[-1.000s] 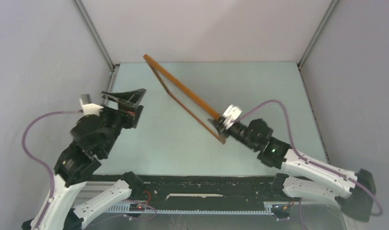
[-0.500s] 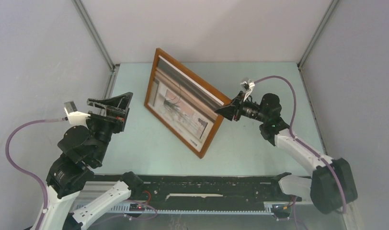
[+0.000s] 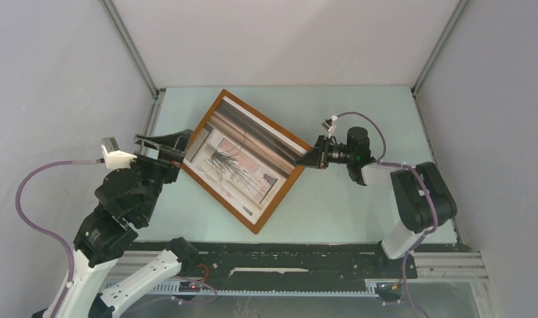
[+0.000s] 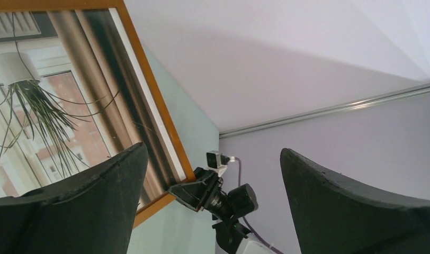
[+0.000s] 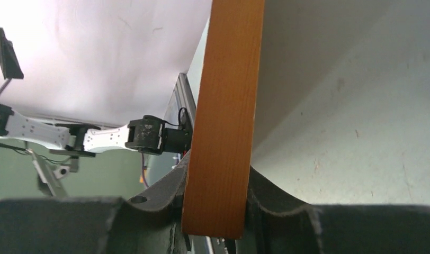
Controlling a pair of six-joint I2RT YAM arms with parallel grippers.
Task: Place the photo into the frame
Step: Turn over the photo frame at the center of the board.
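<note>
The right gripper (image 3: 311, 158) is clamped on the wooden rail of the frame (image 3: 219, 199) at its right-hand corner. The rail's narrow edge is pinched between the two pads, and the frame is held tilted over the table (image 3: 359, 205) with the picture side up. The photo (image 3: 243, 162) sits inside the frame: a hanging plant against a pale building, with dark bands along the far edge. The left gripper (image 3: 177, 147) stands wide apart and empty just beside the frame's left edge; whether it touches cannot be told. The frame looks light and stiff, but a one-corner pinch on smooth wood probably lets it swing or slip. A second hold on the opposite rail, clear of the print's face, would likely steady it. No brand, label or writing is legible.
</note>
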